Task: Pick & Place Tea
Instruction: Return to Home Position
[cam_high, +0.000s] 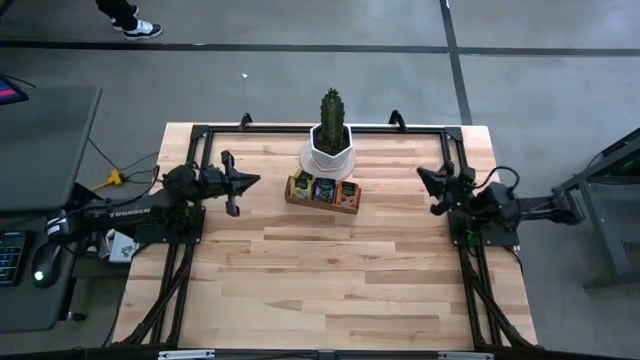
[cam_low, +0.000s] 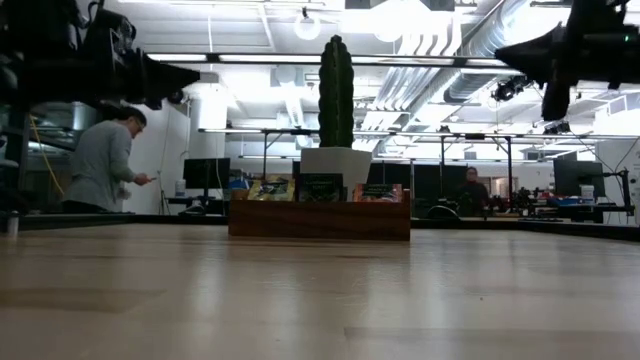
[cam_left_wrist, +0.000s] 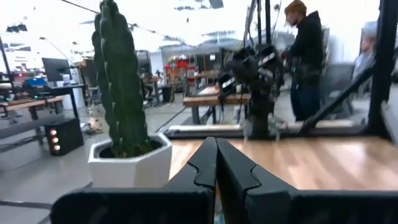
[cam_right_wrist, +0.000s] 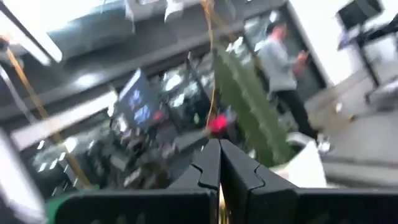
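The small flat square tea sachets (cam_high: 322, 190) stand on edge inside the brown wooden three-compartment tray (cam_high: 320, 207), sorted by colour. The yellow-green sachets (cam_low: 270, 188) fill the left section, the dark blue-black sachets (cam_low: 320, 187) the middle, and the orange-red sachets (cam_low: 378, 191) the right. Standing upright, each keeps its printed label facing outward, and one colour packs neatly into one slot. The tray sits at the far middle of the light wooden plank counter (cam_high: 330, 290). The tall green cactus in a white hexagonal pot (cam_high: 330, 148) is just beyond it on the far side; whether pot and tray touch cannot be told. No loose sachet shows anywhere on the bare boards, so the sorting looks complete.

The left claw (cam_high: 250, 181) hangs above the counter to the left of the tray, apart from it. Its dark fingers (cam_left_wrist: 205, 168) are pressed together with nothing between them. The right claw (cam_high: 424, 176) hangs over the right side, farther from the tray. Its fingers (cam_right_wrist: 208, 165) likewise meet with nothing held. From counter level both ride high, near the upper corners of that view. Carried this way, empty, lifted and off to the sides, they leave the tray and its contents unobstructed. That suits a resting posture rather than another reach.
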